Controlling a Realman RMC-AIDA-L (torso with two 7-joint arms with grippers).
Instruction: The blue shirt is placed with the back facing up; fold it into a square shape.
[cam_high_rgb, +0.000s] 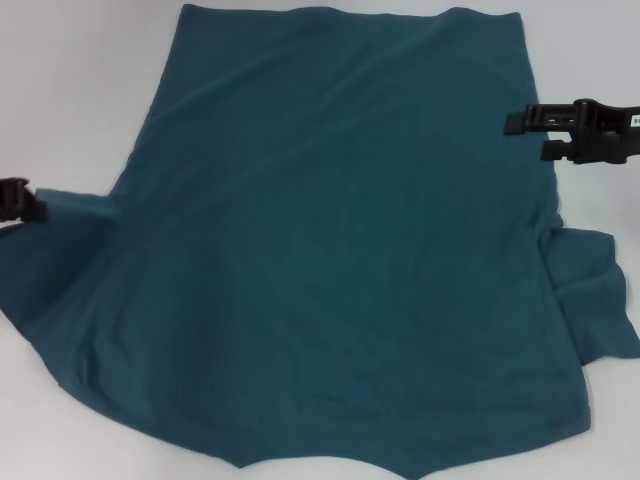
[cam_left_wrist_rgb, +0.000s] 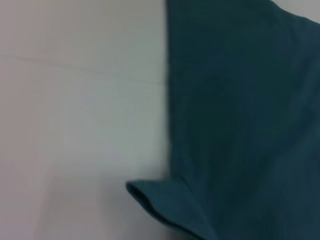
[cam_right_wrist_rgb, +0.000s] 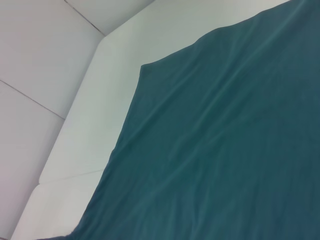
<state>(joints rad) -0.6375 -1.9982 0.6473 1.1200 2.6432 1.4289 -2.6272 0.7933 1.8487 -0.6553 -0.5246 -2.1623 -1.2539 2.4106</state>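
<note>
The blue shirt (cam_high_rgb: 340, 250) lies spread out flat on the white table (cam_high_rgb: 60, 90). It is plain dark teal, with soft wrinkles and both sleeves sticking out.

My head camera: high, facing forward and down over the whole blue shirt (cam_high_rgb: 340, 250). My left wrist camera: close on a sleeve edge and white table (cam_left_wrist_rgb: 75, 115). My right wrist camera: angled, sharing the shirt's far corner.

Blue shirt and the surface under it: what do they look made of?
The blue shirt looks like soft matte knit, probably cotton jersey: shallow wrinkles, limp drape, a rolled sleeve hem. The table looks like a smooth white hard panel, perhaps laminate or plastic, with faint seam lines; the exact material is unclear.
</note>
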